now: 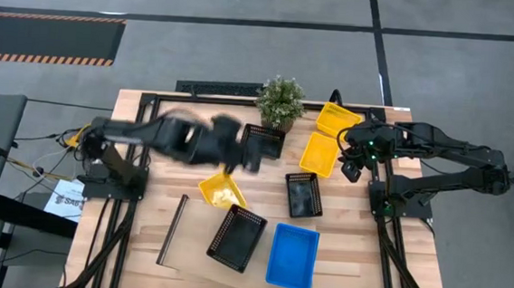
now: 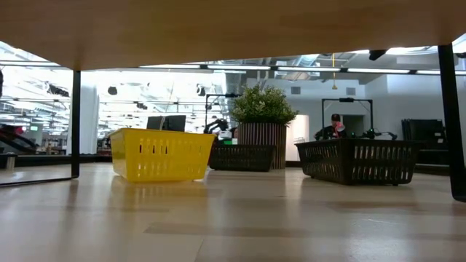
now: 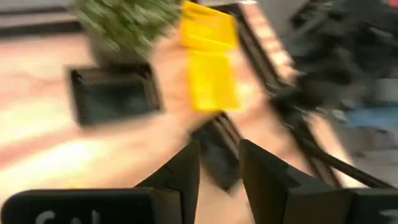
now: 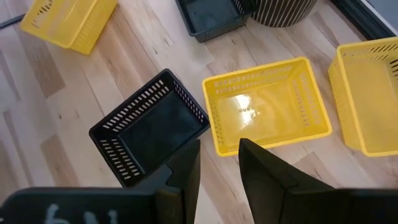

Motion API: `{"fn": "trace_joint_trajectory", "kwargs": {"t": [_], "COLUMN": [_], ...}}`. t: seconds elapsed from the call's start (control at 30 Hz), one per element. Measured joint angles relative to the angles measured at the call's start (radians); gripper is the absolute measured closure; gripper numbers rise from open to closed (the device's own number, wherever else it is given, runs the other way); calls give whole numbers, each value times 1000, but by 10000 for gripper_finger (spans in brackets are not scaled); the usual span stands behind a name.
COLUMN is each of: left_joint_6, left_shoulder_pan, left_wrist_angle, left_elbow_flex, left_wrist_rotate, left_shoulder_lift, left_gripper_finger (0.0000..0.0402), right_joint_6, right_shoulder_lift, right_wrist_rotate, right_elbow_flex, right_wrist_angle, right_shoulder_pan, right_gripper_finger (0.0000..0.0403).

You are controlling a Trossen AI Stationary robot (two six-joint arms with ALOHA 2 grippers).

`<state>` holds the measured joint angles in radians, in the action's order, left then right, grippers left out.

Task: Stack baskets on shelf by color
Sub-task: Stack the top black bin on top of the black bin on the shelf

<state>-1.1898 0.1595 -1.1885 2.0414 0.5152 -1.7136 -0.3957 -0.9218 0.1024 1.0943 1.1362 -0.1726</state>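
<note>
So you have barely begun; the baskets (image 1: 292,255) lie scattered across the table (image 1: 141,245), none stacked by color; left gripper (image 1: 254,153) and right gripper (image 1: 353,165) hover parted, empty.

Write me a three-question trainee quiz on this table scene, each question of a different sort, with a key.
1. Count: how many yellow baskets does the high view show?
2. True or false: the blue basket lies closer to the plant than the nearest black basket does.
3. Choose: the right end effector looks down on A) the blue basket alone, B) a black and a yellow one side by side, C) only bare wood.
Key: 1 three; 2 false; 3 B.
</note>
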Motion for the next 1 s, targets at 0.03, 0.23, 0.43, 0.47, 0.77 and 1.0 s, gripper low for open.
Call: {"fn": "trace_joint_trajectory", "kwargs": {"t": [0.03, 0.23, 0.43, 0.47, 0.77, 1.0], "left_joint_6": [29, 167, 228, 238, 210, 177], "left_shoulder_pan": [-45, -267, -398, -410, -476, -514], "left_wrist_angle": [-14, -87, -72, -41, 277, 453], "left_elbow_flex": [-1, -30, -138, -170, -468, -635], "left_wrist_rotate": [-17, -109, -136, -144, -193, -193], "left_shoulder_lift": [-5, -44, -74, -74, -74, -74], "left_gripper_finger": [299, 256, 191, 180, 127, 127], "right_joint_6": [-7, -29, -60, -60, -68, -68], "right_shoulder_lift": [0, 0, 0, 0, 0, 0], "right_wrist_rotate": [0, 0, 2, 2, 2, 4], "right_elbow_flex": [0, 0, 0, 0, 0, 0], "right_wrist_angle": [0, 0, 0, 0, -25, -24], "right_shoulder_pan": [0, 0, 0, 0, -2, -2], "right_gripper_finger": [269, 269, 269, 268, 270, 270]}}
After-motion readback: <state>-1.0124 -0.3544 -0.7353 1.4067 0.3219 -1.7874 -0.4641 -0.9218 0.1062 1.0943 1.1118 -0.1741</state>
